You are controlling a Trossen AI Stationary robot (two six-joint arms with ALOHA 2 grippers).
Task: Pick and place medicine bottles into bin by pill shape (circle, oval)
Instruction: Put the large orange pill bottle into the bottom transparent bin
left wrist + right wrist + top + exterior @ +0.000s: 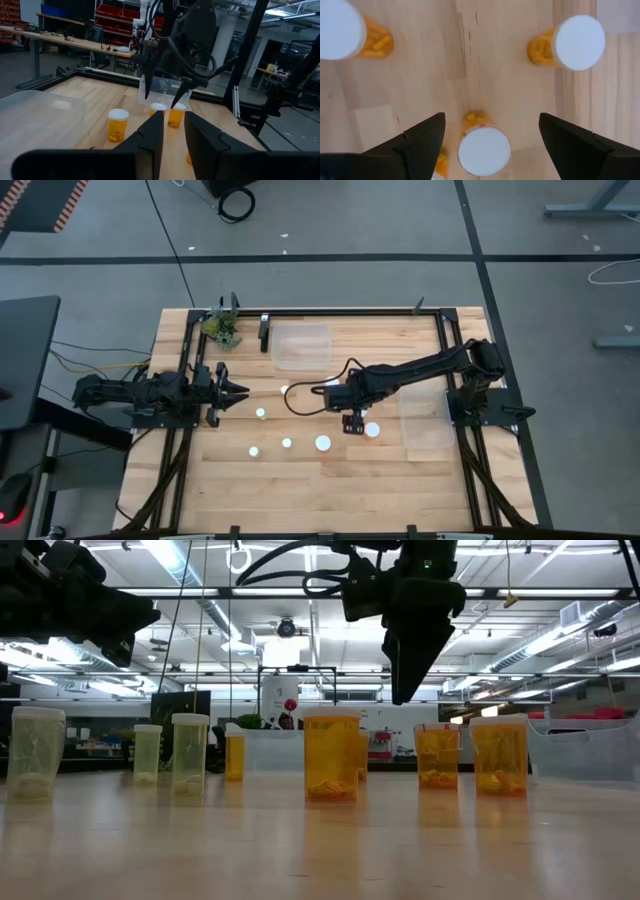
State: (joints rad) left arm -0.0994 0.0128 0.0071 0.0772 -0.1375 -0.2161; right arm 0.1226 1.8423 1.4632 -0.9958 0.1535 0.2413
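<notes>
1. The medicine bottles point(322, 443) stand on the near middle of the wooden desk point(200, 480), amber or pale yellow-green translucent cylinders with round white caps; none seems sorted yet.
2. The right gripper point(490, 132) hangs above one bottle point(484, 149), jaws wide open, nothing held.
3. The left gripper point(240, 391) waits at the left, jaws slightly open, empty.
4. Two clear plastic bins point(301, 345) lie farther, apparently empty.

Left wrist view: left gripper point(173, 131) fingers near together, nothing between them. Beyond, right gripper point(162, 95) hangs spread above two white-capped orange pill bottles point(169, 114); a third bottle point(118, 125) stands apart beside clear bin point(35, 112).
</notes>
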